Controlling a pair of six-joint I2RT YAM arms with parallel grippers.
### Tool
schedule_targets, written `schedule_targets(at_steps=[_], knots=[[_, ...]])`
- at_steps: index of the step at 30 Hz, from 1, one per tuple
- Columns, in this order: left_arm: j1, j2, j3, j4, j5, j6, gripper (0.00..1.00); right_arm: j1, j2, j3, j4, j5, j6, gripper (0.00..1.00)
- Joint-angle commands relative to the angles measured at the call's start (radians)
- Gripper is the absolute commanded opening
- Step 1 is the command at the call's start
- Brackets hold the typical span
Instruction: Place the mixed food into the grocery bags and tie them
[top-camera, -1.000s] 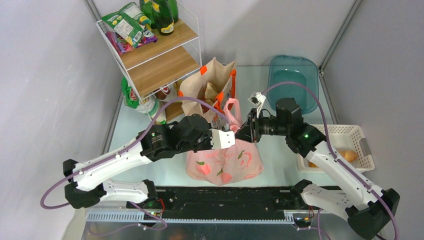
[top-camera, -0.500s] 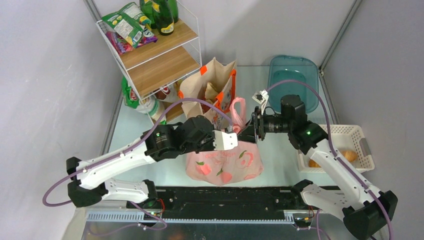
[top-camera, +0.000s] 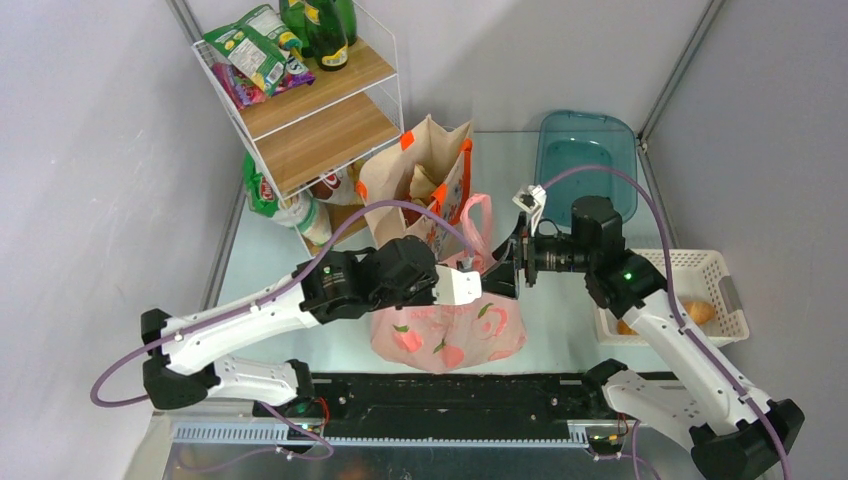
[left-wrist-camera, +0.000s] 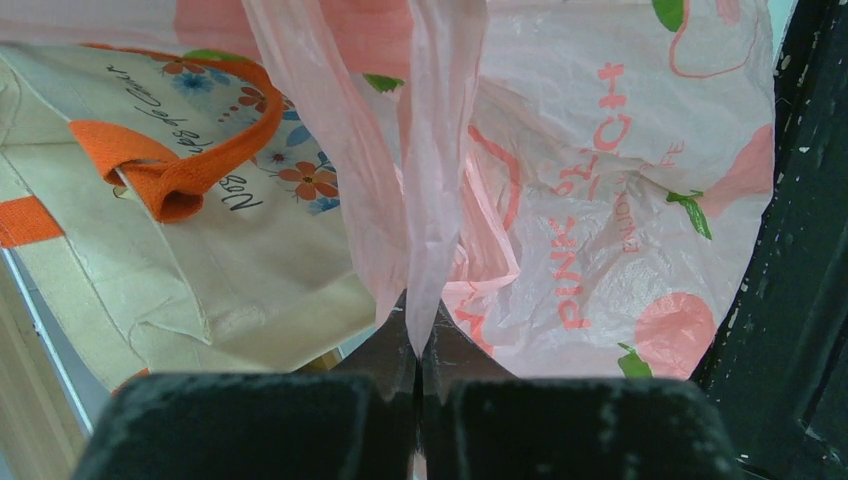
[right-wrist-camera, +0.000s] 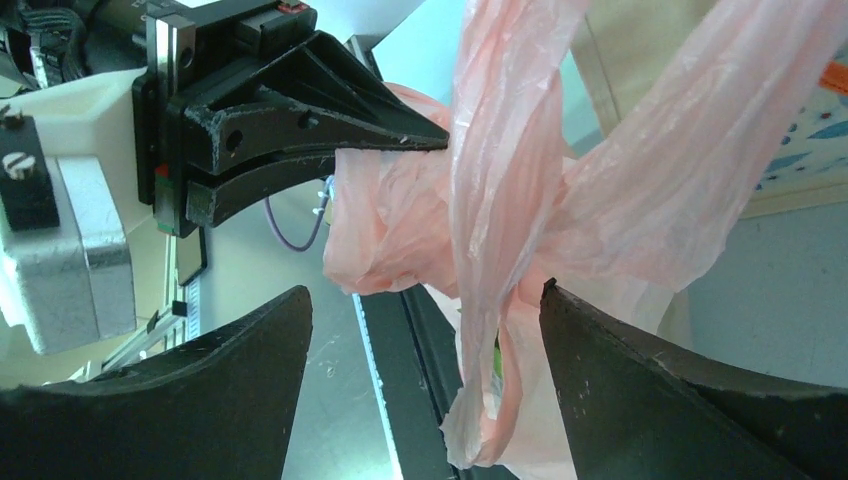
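While the left tool (left-wrist-camera: 417, 345) stays pinched shut on one handle strip of the pink bag (top-camera: 450, 335), which sits on the surface (top-camera: 560, 320) just in front of the beige tote (top-camera: 425, 170), the right tool (right-wrist-camera: 425, 300) has sprung wide open but stayed beside the handles. The twisted handles hang loose between its jaws, ungripped. I'd say it has let go partway through tying. I cannot tell whether a knot holds.

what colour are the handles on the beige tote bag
Orange, shown best in the left wrist view, where a handle loops against the floral print of the tote.
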Motion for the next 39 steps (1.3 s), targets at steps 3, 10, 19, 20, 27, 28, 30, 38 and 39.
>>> schedule_targets(at_steps=[3, 10, 19, 20, 27, 28, 30, 38, 39], knots=[[-0.024, 0.019, 0.052, 0.012, -0.019, 0.019, 0.00, 0.046, 0.004, -0.006, 0.055, 0.069, 0.016, 0.87], [-0.031, 0.030, 0.061, 0.010, -0.024, 0.024, 0.00, 0.081, 0.027, -0.006, 0.077, 0.128, 0.013, 0.84], [-0.032, 0.049, 0.070, 0.011, -0.032, 0.026, 0.00, 0.104, 0.064, -0.006, 0.118, 0.127, 0.017, 0.58], [-0.032, 0.052, 0.072, 0.012, -0.036, 0.024, 0.00, 0.105, 0.064, -0.006, 0.120, 0.127, 0.016, 0.44], [-0.030, 0.056, 0.100, 0.026, -0.129, -0.066, 0.25, 0.108, 0.030, -0.006, 0.070, 0.178, -0.019, 0.00], [-0.030, 0.053, 0.099, 0.044, -0.129, -0.080, 0.37, 0.108, 0.024, -0.006, 0.054, 0.190, -0.026, 0.00], [-0.028, 0.038, 0.086, 0.083, -0.130, -0.125, 0.54, 0.107, -0.003, -0.006, 0.024, 0.226, -0.036, 0.00], [0.053, -0.076, 0.049, 0.272, -0.034, -0.357, 0.91, 0.105, -0.152, -0.007, -0.063, 0.412, -0.105, 0.00], [0.080, -0.082, 0.059, 0.278, 0.009, -0.392, 0.92, 0.106, -0.156, -0.006, -0.077, 0.416, -0.126, 0.00]])
